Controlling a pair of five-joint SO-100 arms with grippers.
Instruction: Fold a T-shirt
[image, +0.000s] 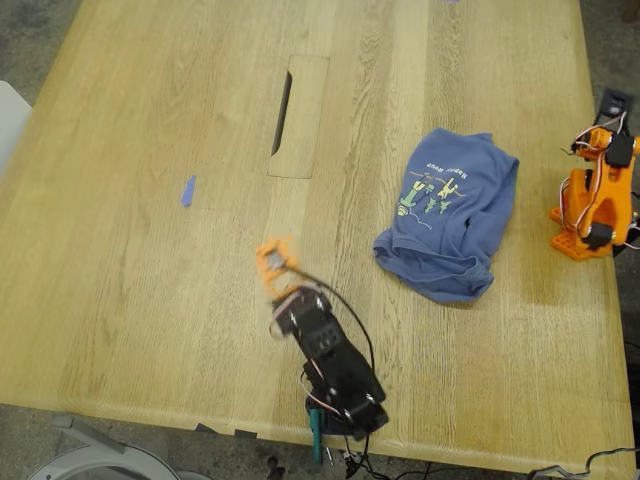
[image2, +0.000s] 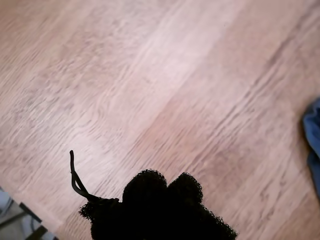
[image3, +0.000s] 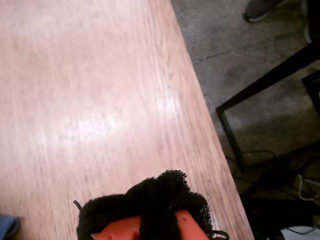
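Note:
The blue-purple T-shirt (image: 450, 215) lies roughly folded in a compact bundle on the wooden table, right of centre in the exterior view, with its yellow-green print (image: 435, 190) facing up. My first gripper (image: 275, 258) (image2: 167, 182) hovers over bare wood well to the exterior view's left of the shirt. Its black foam pads are pressed together on nothing, and only the shirt's edge (image2: 314, 135) shows in its wrist view. My second gripper (image: 612, 108) (image3: 162, 182) is shut and empty on the folded orange arm at the exterior view's right. A sliver of the shirt (image3: 7, 226) shows there.
A small blue tape scrap (image: 188, 190) lies at the exterior view's left. A rectangular hatch with a dark slot (image: 298, 115) is set into the tabletop. Beyond the table edge by the second arm are grey floor, a black metal frame (image3: 260, 85) and a person's shoe (image3: 260, 7).

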